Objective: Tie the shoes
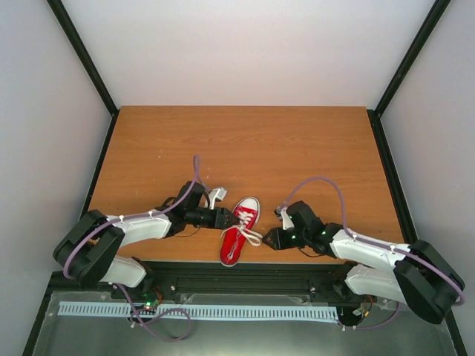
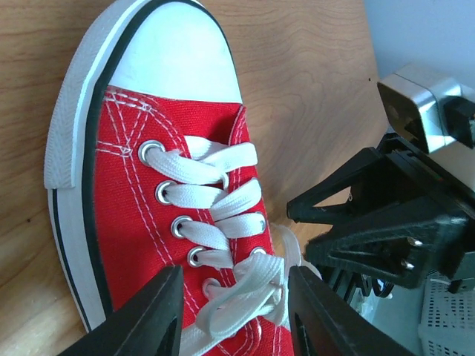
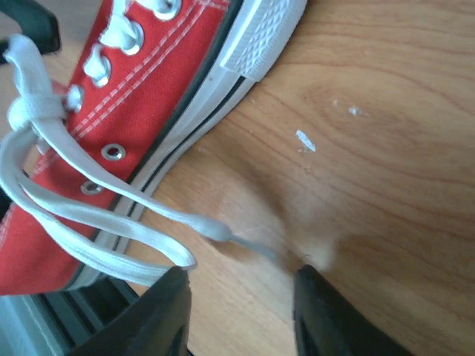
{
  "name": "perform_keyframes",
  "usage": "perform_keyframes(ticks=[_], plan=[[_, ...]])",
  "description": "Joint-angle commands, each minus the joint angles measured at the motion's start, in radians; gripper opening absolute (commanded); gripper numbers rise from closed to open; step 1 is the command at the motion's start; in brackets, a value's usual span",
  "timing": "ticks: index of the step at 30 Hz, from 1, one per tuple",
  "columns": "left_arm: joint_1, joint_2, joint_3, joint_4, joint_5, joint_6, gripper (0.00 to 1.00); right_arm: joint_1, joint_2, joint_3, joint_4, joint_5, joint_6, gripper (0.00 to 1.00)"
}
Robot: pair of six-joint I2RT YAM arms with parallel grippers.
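Jaws apart, the left gripper (image 2: 234, 319) straddles the white laces (image 2: 241, 293) of the red sneaker (image 1: 239, 230); the right gripper (image 3: 239, 311) hangs open-jawed beside it.

Red canvas sneaker (image 2: 141, 222), ribbed rubber sole, wood-grain table (image 1: 245, 148)

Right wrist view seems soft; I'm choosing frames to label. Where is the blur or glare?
Right wrist: the lace tip smears and the near fingers are defocused; left wrist: the shoe is crisp, toe cap bright; top: evenly lit, no glare.
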Motion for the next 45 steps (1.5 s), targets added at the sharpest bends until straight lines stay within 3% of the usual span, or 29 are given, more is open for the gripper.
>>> perform_keyframes(ticks=[1,4,8,15,22,28,35,37,40,45], plan=[[-0.011,0.021,0.036,0.018,0.025,0.02,0.4,0.007,-0.08,-0.024,0.013,-0.023,-0.014,0.5],[-0.012,0.022,0.03,0.018,0.022,0.015,0.32,0.012,-0.145,-0.045,0.077,-0.114,-0.035,0.66],[-0.011,0.019,0.032,0.011,0.013,0.012,0.29,0.046,-0.15,-0.038,0.093,-0.131,-0.073,0.73],[-0.012,0.02,0.029,0.009,0.005,0.005,0.15,0.094,0.008,0.001,0.126,-0.122,-0.123,0.69],[-0.012,0.016,0.029,0.003,-0.006,0.0,0.07,0.126,0.127,0.054,0.153,-0.103,-0.164,0.56],[-0.012,0.018,0.033,0.0,-0.009,0.001,0.02,0.131,0.16,0.068,0.155,-0.052,-0.17,0.54],[-0.012,0.02,0.037,-0.005,-0.015,0.002,0.01,0.133,0.21,0.091,0.156,-0.011,-0.177,0.31],[-0.012,0.017,0.036,-0.008,-0.018,0.002,0.01,0.133,0.223,0.097,0.142,0.015,-0.175,0.32],[-0.012,0.012,0.035,-0.011,-0.021,0.002,0.01,0.133,0.235,0.101,0.136,0.045,-0.167,0.48],[-0.012,0.01,0.035,-0.012,-0.021,0.002,0.01,0.132,0.243,0.102,0.156,0.075,-0.161,0.51]])
